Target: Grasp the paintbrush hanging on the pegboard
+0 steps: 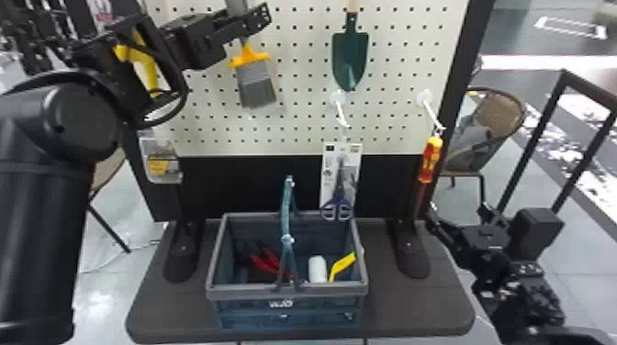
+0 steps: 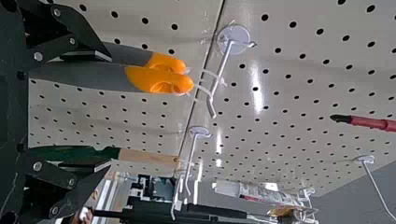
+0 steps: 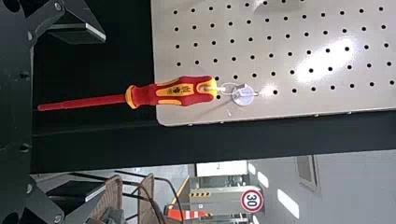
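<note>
Against the pegboard, paintbrush handle partly hidden by spread left hand.

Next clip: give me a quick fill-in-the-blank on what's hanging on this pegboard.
1. The trowel hanging on the pegboard beside the paintbrush has a ____ blade.
2. The robot's ____ gripper, open, is up at the paintbrush's handle.
3. The screwdriver has a red and ____ handle.
Missing words: green; left; yellow.
</note>
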Tool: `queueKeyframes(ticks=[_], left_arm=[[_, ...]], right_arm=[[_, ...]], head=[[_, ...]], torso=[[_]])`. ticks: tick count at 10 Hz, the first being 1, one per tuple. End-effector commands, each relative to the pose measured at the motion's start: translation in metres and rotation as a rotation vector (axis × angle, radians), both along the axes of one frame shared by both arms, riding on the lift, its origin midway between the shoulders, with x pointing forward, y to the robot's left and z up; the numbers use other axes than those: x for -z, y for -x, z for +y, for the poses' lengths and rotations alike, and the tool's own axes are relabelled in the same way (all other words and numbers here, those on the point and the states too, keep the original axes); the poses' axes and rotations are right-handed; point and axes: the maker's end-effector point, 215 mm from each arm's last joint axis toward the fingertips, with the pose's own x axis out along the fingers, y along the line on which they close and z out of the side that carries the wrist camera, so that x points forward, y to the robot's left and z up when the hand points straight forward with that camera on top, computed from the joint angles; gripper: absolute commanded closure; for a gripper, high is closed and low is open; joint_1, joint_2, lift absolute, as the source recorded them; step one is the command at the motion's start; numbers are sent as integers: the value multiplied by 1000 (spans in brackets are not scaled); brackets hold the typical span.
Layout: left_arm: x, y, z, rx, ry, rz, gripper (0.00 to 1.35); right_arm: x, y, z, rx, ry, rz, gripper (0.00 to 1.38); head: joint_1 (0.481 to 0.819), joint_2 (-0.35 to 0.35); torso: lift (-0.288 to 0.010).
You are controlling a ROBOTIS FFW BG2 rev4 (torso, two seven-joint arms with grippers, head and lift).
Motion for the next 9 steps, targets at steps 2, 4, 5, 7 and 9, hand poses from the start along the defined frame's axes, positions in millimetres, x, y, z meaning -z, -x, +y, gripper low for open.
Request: queueKeyframes(ticks=[2, 4, 5, 7, 9], left_arm=[[-1, -4, -4, 15, -4, 2, 496], [1, -5, -4, 14, -37, -2, 866], [2, -6, -5, 10, -44, -6, 1257], [-1, -4, -6, 10, -34, -15, 1219], [-1, -4, -2, -7, -30, -14, 1219]], right_arm=[[0, 0, 0, -1, 0, -1, 176], [2, 1, 0, -1, 0, 4, 176], [4, 1, 0, -1, -3, 7, 176], [6, 2, -2, 1, -3, 11, 176], [9, 3, -2, 1, -3, 16, 174]], head=[[549, 0], [549, 0], [549, 0], [549, 0], [549, 0]], torso=[[-100], [-100], [-100], [-100], [-100]])
